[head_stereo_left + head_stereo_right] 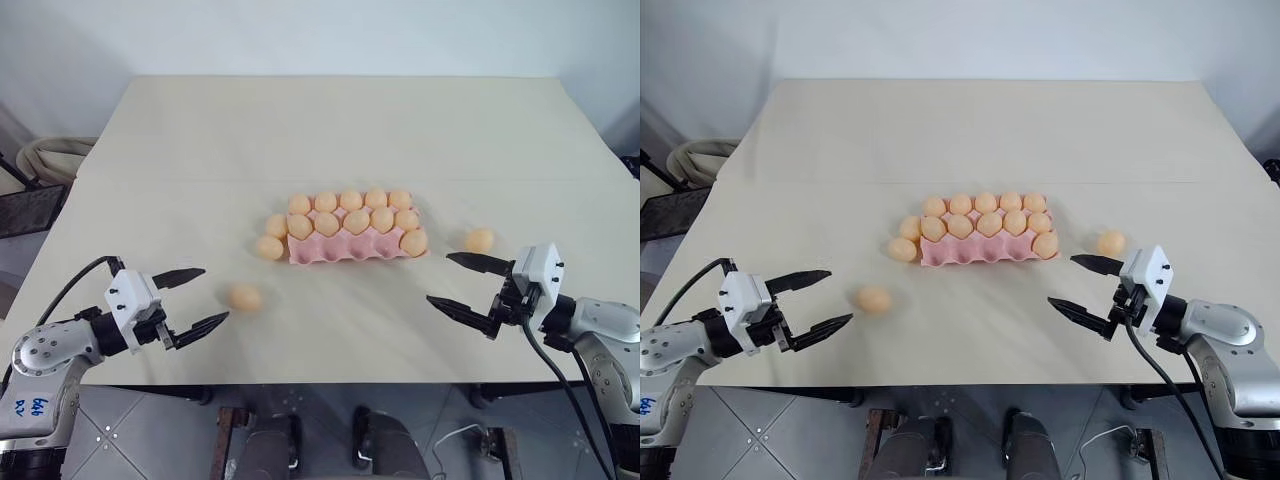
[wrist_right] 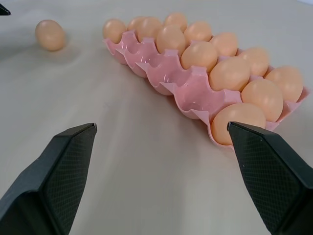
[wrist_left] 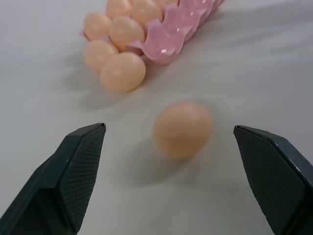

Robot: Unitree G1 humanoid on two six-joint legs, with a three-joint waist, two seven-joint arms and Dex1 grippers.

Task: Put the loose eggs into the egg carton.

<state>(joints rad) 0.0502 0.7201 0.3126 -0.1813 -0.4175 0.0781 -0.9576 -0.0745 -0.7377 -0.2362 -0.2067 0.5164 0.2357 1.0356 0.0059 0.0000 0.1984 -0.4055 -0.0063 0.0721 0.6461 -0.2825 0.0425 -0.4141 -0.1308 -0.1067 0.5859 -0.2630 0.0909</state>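
While both grippers, left gripper (image 1: 192, 297) & right gripper (image 1: 459, 282), hang spread wide, holding nothing, pink egg carton (image 1: 345, 252) sits mid-table; loose eggs: one (image 1: 244, 296) near-left, two (image 1: 270, 247) touching its left end, one (image 1: 479, 240) right.

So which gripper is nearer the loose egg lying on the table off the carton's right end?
Right. The right gripper sits just in front of that egg; the left gripper is far across the table.
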